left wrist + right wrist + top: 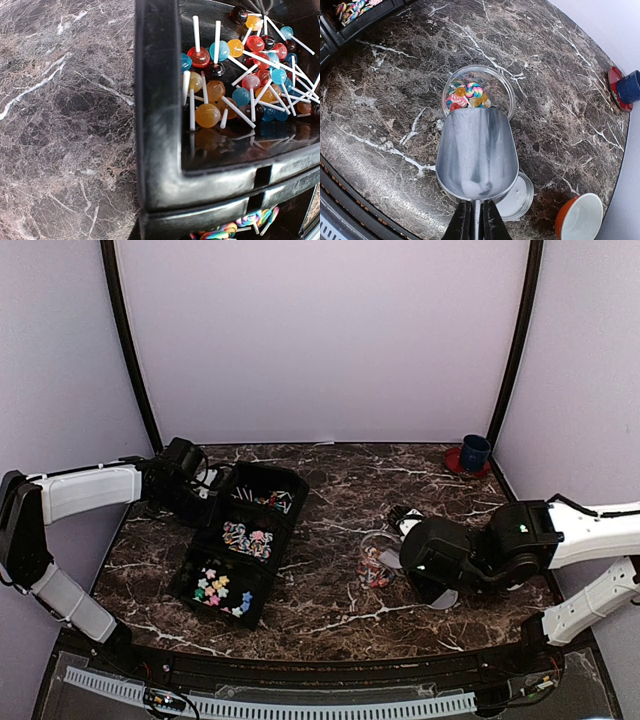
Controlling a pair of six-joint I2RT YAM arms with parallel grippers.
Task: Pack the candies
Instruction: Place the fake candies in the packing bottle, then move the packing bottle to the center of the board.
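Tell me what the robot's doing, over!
Left gripper shut by the tray. Right gripper shut on the scoop, empty, lip at the jar. Candies in jar. Lid off, nothing blocking.

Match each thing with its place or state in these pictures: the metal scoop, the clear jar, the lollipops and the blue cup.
Things:
1. metal scoop
2. clear jar
3. lollipops
4. blue cup

Places or states:
A. standing on a red saucer
B. empty, its handle in the right gripper
C. in an end compartment of the black tray
D. holding some candies

Pairs: 1-B, 2-D, 3-C, 4-A
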